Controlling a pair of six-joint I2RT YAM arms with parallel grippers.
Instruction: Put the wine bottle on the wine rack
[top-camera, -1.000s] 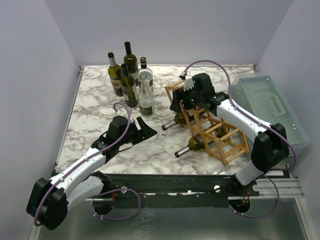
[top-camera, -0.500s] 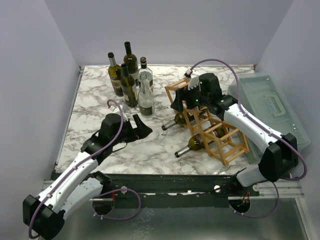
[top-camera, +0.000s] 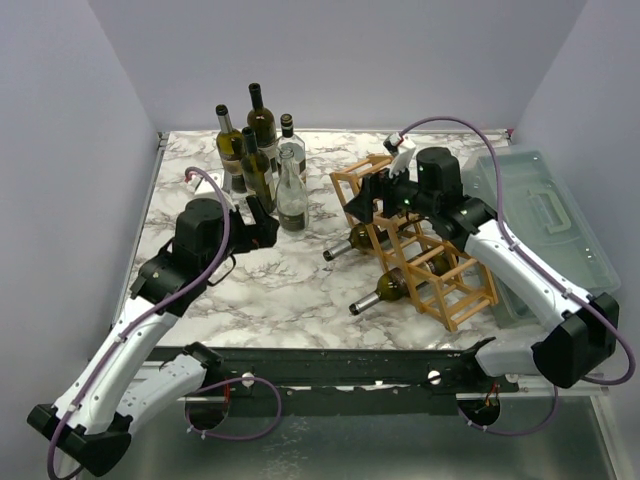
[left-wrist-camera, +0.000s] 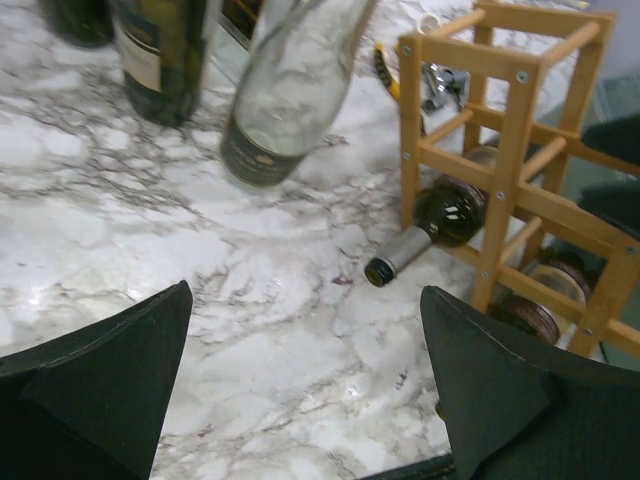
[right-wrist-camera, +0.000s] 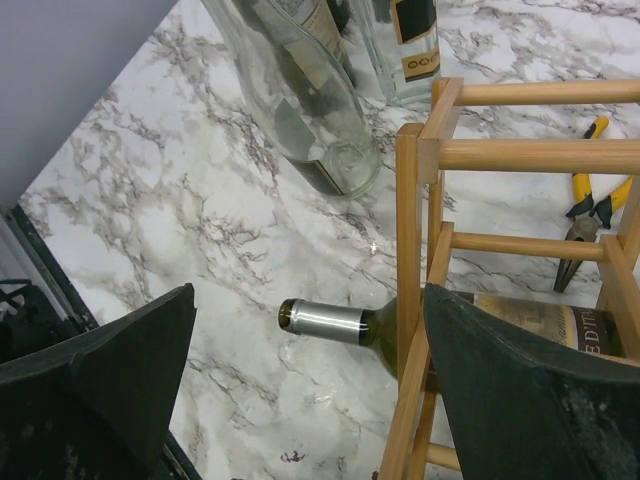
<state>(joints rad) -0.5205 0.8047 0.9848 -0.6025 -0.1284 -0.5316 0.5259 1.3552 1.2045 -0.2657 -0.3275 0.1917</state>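
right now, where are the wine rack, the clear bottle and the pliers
wine rack (left-wrist-camera: 409, 130), left wrist view, front upright post
clear bottle (top-camera: 291, 195), top external view, lower body
pliers (right-wrist-camera: 583, 212), right wrist view, by the pivot

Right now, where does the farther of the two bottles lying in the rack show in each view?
Top external: farther racked bottle at centre, neck poking left from the wine rack.
Left wrist: bottle right of centre, neck pointing down-left.
Right wrist: bottle at bottom centre, neck pointing left.
Shared landmark: the clear glass bottle standing nearest its neck.
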